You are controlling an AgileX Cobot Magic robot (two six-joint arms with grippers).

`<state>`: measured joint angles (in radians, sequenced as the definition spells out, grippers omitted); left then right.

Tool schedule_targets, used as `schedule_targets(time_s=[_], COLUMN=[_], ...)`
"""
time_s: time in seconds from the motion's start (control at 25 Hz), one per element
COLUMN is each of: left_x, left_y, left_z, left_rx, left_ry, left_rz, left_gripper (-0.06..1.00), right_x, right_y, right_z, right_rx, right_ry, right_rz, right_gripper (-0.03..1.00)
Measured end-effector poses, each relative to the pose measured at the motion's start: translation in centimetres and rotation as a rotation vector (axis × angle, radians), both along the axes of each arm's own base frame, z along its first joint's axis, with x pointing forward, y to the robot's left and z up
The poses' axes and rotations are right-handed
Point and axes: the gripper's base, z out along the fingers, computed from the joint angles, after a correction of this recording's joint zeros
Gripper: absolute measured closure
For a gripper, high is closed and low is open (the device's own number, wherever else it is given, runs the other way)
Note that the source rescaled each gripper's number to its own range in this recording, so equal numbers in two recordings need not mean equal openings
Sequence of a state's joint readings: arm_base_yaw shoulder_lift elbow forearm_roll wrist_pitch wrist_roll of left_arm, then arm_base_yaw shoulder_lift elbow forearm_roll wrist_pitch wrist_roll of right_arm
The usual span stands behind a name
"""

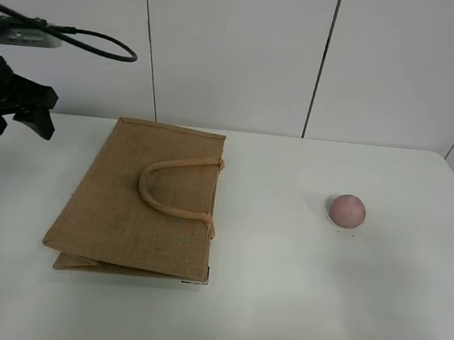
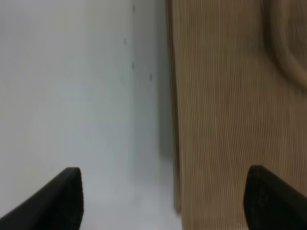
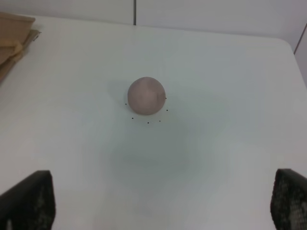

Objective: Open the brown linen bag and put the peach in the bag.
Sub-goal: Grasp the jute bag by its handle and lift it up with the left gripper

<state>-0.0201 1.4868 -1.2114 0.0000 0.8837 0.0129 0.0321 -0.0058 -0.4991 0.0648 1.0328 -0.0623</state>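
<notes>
Flat on the white table (image 1: 278,305), left of middle: large tan-brown woven jute tote bag (image 1: 134,201), closed, beige loop handle (image 1: 143,184) lying on top. Well apart to the right: small round dusty-pink peach (image 1: 347,209). Left gripper (image 2: 165,201) spread wide near the bag's left edge, apparently not touching, view blurred. Right gripper (image 3: 158,203) likewise spread wide, empty, peach ahead.

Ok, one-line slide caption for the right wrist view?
Open right gripper faces the peach lying free on the white table, brown linen bag just in frame.
</notes>
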Motion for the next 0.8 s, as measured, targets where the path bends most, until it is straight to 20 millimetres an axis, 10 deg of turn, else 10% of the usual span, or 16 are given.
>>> schedule_targets(time_s=[0.32,0.8], left_x=[9.4,11.9], left_y=[-3.0,-12.2], left_z=[-3.5,-11.4], left_rx=[-0.044,-0.046], left_ry=[0.064,0.229], left_rz=[-0.027,-0.085], left_gripper=[0.02,0.02], right_x=[0.0,0.0], right_y=[0.0,0.0], right_z=[0.0,0.0], right_rx=[0.000,0.000], right_ry=[0.000,0.000], right_rz=[0.000,0.000], right_gripper=[-0.03,-0.03])
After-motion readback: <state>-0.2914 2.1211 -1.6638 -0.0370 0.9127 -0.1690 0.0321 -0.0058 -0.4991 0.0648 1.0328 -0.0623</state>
